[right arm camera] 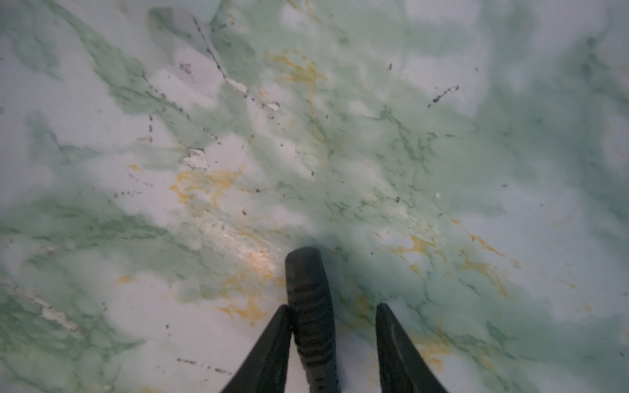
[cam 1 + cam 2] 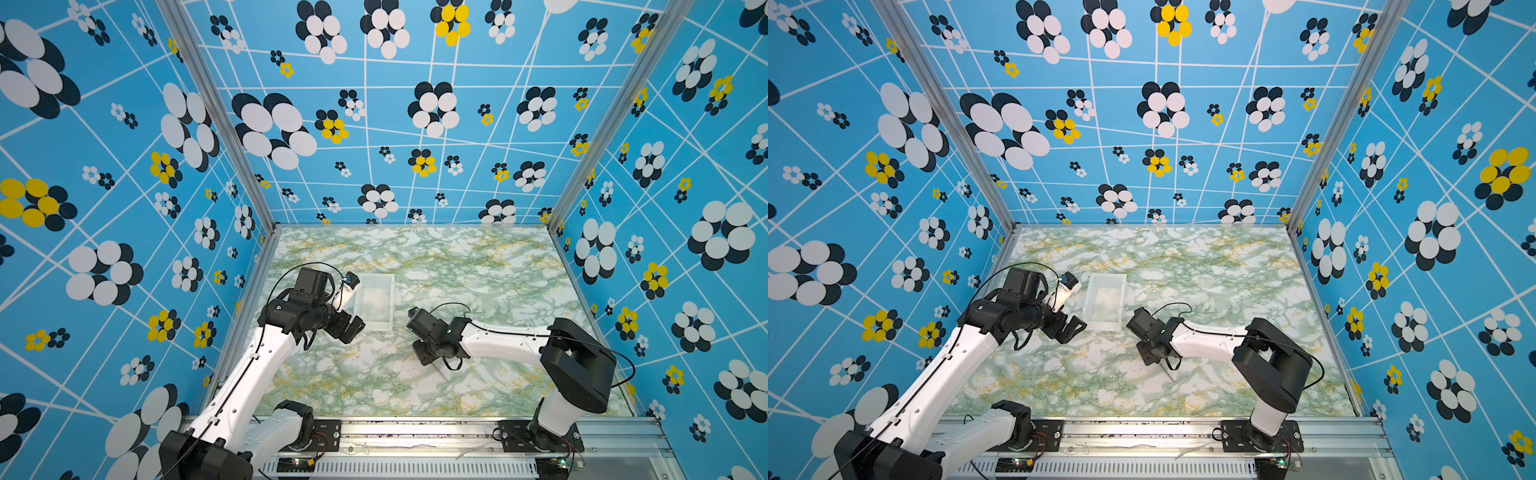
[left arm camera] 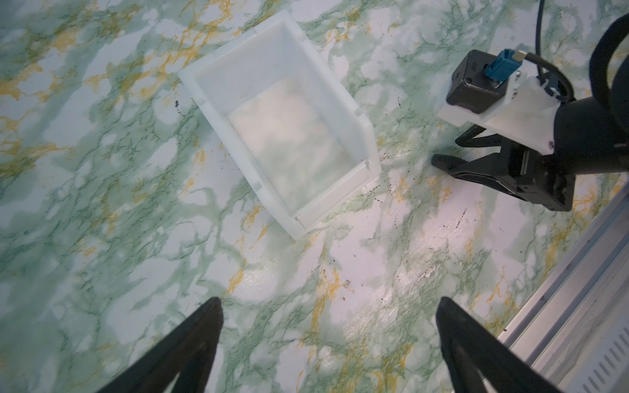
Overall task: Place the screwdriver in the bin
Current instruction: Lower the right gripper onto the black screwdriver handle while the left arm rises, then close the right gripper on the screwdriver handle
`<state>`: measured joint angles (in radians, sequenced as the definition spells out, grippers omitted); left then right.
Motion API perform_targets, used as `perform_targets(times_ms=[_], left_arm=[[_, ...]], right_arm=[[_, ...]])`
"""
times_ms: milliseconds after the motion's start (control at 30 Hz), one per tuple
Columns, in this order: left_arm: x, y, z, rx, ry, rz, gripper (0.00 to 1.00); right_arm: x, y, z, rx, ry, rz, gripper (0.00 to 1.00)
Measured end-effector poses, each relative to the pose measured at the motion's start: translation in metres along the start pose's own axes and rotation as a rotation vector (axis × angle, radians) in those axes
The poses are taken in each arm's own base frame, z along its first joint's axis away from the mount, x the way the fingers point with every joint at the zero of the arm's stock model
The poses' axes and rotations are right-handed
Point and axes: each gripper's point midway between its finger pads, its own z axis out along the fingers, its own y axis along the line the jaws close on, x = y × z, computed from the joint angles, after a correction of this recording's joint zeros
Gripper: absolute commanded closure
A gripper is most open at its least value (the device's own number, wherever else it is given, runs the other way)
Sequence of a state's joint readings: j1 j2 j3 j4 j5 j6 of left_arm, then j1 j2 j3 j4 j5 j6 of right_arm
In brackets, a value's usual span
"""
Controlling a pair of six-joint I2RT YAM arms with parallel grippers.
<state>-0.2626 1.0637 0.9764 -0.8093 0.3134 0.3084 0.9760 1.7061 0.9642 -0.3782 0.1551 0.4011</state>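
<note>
Scene: two robot arms at work over a green-and-gold marbled worktop [image 2: 478, 270], boxed in by blue flowered walls [image 2: 124, 166].
Where the tool is: the screwdriver [image 1: 308, 306] lies on the worktop outside the bin [image 2: 392, 301], to its right and nearer the front rail [image 2: 415, 424].
Right arm: the right pincer [image 1: 331, 305] is lowered around the black ribbed handle. It is set narrow, with one finger against the handle and the other standing clear of it.
Left arm: the left pincer [image 3: 328, 299] is spread wide and holds nothing. It hangs over the worktop near the bin's front left corner.
Bin: white and translucent, standing upright, its long side running front to back.
Top views only: in both, a thin silver shaft [image 2: 441, 372] pokes out from beneath the right arm's wrist, which hides the handle.
Right wrist view only: the handle between the fingers, with the shaft out of frame.
Left wrist view only: the bin's inner walls, and the right pincer seen from the side under its wrist camera [image 3: 473, 85] with a blue plug [image 3: 495, 68]. Only the end of the screwdriver's handle can be made out there.
Axis: the long axis slants, tip toward the front rail and slightly right, handle end back toward the bin.
Lettering: a faint mark on the wrist camera's housing, too small to read.
</note>
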Motion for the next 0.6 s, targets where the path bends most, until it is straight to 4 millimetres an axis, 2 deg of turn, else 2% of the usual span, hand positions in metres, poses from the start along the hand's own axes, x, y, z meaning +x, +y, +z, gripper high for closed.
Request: perform_targets(times_ms=[267,600], left_arm=[[-0.0002,-0.0002,-0.0003,0.0,-0.001,0.0,0.01],[0.003,-0.0022,-0.0003,0.011,0.012,0.0,0.01]], right_arm=[[0.0073,-0.0013,0.0034,0.003,0.01,0.0,0.58],[0.0074,-0.0009,0.004,0.011,0.0,0.003,0.69]])
